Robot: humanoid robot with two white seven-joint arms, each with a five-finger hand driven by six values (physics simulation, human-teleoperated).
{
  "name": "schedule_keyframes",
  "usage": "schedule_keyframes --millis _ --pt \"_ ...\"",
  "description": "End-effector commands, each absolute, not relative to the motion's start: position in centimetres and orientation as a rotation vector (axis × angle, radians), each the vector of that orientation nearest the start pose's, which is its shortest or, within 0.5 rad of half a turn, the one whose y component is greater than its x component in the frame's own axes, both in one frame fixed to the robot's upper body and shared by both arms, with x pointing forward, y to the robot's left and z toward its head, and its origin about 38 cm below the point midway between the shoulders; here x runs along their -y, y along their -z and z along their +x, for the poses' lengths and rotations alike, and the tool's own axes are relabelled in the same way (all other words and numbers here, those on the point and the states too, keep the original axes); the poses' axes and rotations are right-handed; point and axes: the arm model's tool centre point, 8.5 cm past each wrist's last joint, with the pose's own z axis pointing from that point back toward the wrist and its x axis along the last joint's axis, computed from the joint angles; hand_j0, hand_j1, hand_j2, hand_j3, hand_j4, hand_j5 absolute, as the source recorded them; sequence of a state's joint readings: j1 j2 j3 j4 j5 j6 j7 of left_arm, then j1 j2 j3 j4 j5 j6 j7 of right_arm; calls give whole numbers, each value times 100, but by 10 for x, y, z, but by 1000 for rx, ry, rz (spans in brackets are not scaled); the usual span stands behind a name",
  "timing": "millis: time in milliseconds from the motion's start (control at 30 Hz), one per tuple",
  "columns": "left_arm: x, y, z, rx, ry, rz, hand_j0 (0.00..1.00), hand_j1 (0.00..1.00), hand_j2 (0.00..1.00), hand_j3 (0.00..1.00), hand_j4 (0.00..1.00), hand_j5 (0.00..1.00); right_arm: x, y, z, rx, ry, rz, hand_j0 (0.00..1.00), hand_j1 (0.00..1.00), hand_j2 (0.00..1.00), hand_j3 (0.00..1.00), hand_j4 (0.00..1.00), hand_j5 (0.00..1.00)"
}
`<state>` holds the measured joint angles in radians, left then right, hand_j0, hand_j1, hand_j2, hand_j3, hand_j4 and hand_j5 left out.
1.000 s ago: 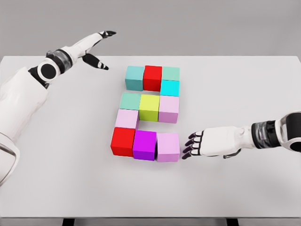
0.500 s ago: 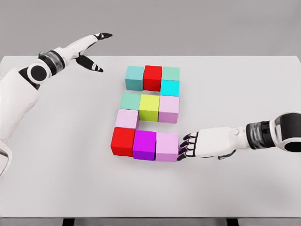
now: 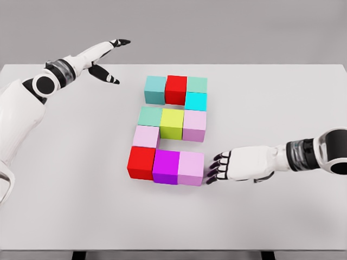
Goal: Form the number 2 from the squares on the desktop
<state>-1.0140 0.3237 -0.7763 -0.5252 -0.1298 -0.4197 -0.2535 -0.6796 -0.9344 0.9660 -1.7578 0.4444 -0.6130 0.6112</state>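
Coloured cubes lie on the white table (image 3: 282,97) in a blocky figure. The top row is teal (image 3: 155,89), red (image 3: 176,89) and mint (image 3: 197,84), with a cyan cube (image 3: 196,101) under the mint one. The middle row is mint (image 3: 149,116), yellow-green (image 3: 172,123) and lilac (image 3: 194,125). A lilac cube (image 3: 146,136) sits below on the left. The bottom row is red (image 3: 141,162), magenta (image 3: 166,167) and lilac (image 3: 191,168). My right hand (image 3: 212,168) has its fingertips against the bottom lilac cube's right side, fingers relaxed, holding nothing. My left hand (image 3: 111,59) hovers open at the far left.
The table's front edge (image 3: 173,249) runs near the bottom of the view. Grey background lies beyond the far edge.
My right hand slid left and pushed the bottom lilac cube flush against the magenta one. My left arm drew back slightly to the left.
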Motion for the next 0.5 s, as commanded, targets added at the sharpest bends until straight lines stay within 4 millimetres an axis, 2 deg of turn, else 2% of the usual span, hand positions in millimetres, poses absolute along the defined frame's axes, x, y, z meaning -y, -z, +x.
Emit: schedule_keyframes --millis 0,33,67,100,133,167,200,233,267,333,467 --pt "-264 -179 580 1474 1252 339 100 100 100 100 100 100 246 -171 349 -1424 3130 123 100 100 100 100 100 100" --pt "-264 -179 580 1473 1253 340 100 100 100 100 100 100 254 -174 350 -1414 3145 148 100 100 100 100 100 100" --pt "-264 -179 580 1473 1253 340 100 100 100 100 100 100 261 -184 356 -1430 3147 210 100 100 100 100 100 100" --pt "-264 -179 580 1473 1253 340 100 100 100 100 100 100 275 -201 371 -1481 3150 323 100 100 100 100 100 100" --pt "-264 -179 580 1473 1253 340 100 100 100 100 100 100 304 -229 396 -1692 3158 448 100 100 100 100 100 100" --pt "-265 -177 580 1469 1251 339 100 100 100 100 100 100 335 -244 413 -1994 3155 445 100 100 100 100 100 100" --pt "-265 -174 578 1461 1251 337 100 100 100 100 100 100 346 -242 417 -2104 3160 412 100 100 100 100 100 100" --pt "-270 -157 572 1433 1247 324 100 100 100 100 100 100 348 -241 419 -2119 3160 411 100 100 100 100 100 100" --pt "-284 -150 568 1407 1240 338 100 100 100 100 100 100 347 -241 419 -2121 3159 409 100 100 100 100 100 100" --pt "-301 -147 559 1429 1266 334 100 100 100 100 100 100 347 -241 419 -2121 3159 409 100 100 100 100 100 100" --pt "-303 -141 552 1459 1291 310 100 100 100 100 100 100 347 -241 419 -2129 3155 407 100 100 100 100 100 100"
